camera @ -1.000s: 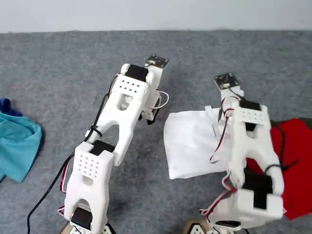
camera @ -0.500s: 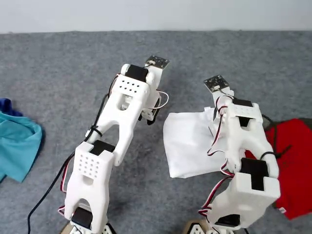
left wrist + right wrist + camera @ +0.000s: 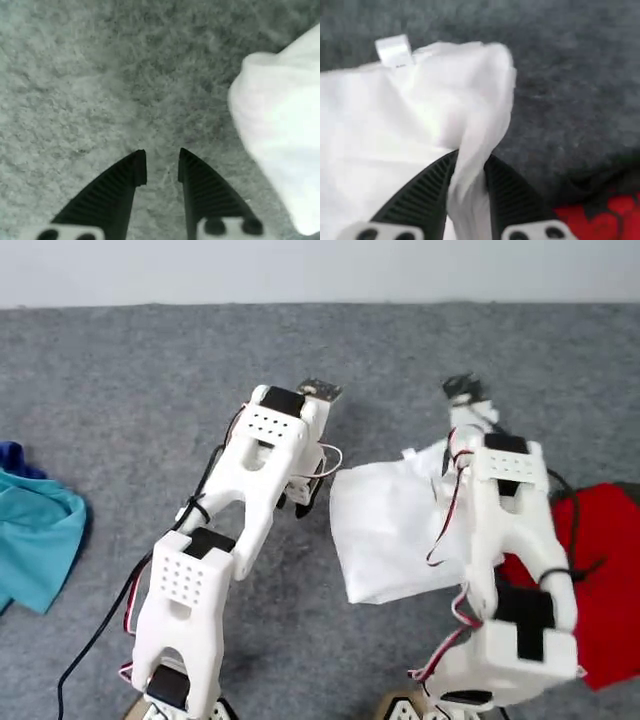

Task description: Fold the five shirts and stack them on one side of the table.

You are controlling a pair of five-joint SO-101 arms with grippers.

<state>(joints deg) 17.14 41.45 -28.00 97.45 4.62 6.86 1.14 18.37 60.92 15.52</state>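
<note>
A white shirt, partly folded, lies on the grey carpet right of centre. My right gripper is shut on a bunched fold at the shirt's far edge, near its neck tag. In the high view the right arm lies over the shirt's right side. My left gripper hovers low over bare carpet just left of the shirt, fingers a narrow gap apart with nothing between them. The left arm stands left of centre.
A red shirt lies at the right edge, partly under the right arm, and shows as a red patch in the right wrist view. A teal shirt over a blue one sits at the left edge.
The right arm swung left, then back right and farther out, dragging the held shirt edge; the shirt's left side crept left. The left arm drew slightly nearer.
</note>
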